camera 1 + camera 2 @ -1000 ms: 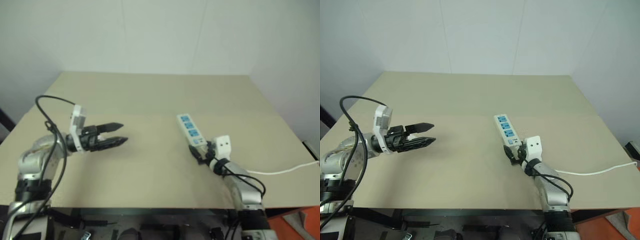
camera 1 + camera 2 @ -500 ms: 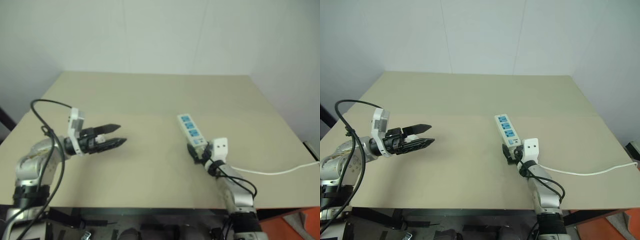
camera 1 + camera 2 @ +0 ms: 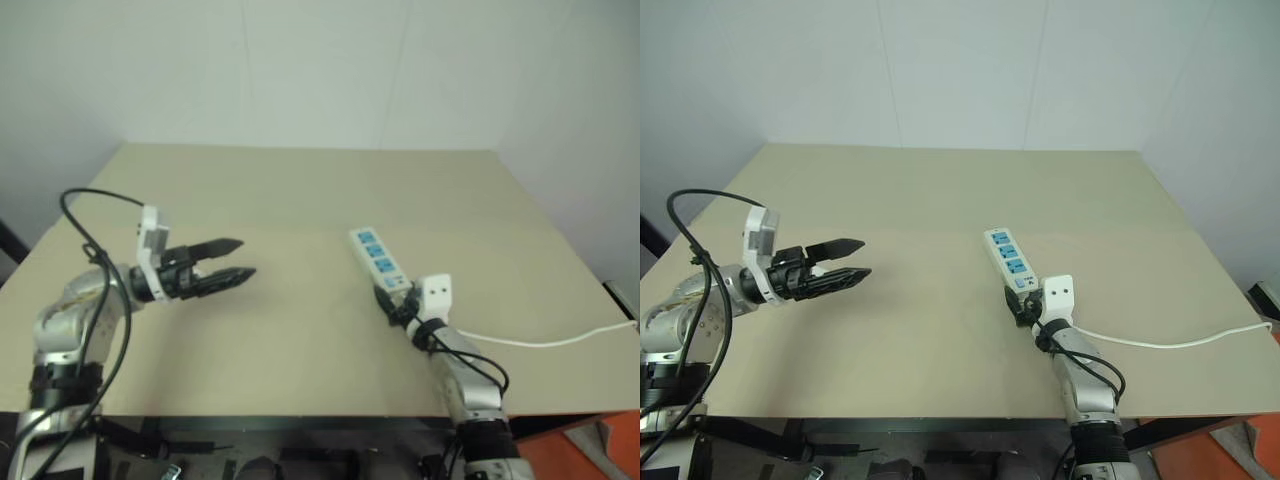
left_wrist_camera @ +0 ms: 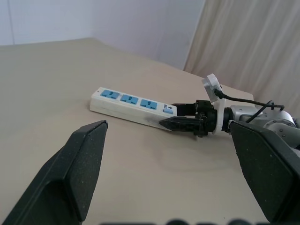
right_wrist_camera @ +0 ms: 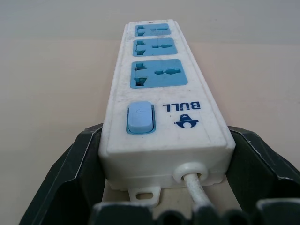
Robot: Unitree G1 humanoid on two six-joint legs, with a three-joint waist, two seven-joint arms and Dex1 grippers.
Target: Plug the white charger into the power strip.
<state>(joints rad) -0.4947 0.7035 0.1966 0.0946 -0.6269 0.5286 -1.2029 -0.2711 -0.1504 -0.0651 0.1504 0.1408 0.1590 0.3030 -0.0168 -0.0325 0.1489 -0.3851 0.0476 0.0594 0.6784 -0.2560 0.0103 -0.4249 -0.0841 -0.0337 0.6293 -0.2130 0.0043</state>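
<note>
One power strip (image 5: pixel 159 117), three blue sockets, between right end effector (image 3: pixel 1023 306) fingers; left end effector (image 3: pixel 845 259) agape, empty.

The power strip (image 3: pixel 379 259) lies on the table (image 3: pixel 300 190), right of centre, its cord (image 3: pixel 545 343) trailing right.

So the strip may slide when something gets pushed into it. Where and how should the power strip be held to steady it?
Grip the power strip at its cord end, across the narrow width beside the switch, coming in level along its length from where the cord exits. It lies flat, long and narrow; that end has no sockets, so all three stay free. The right tool already straddles it there.
</note>
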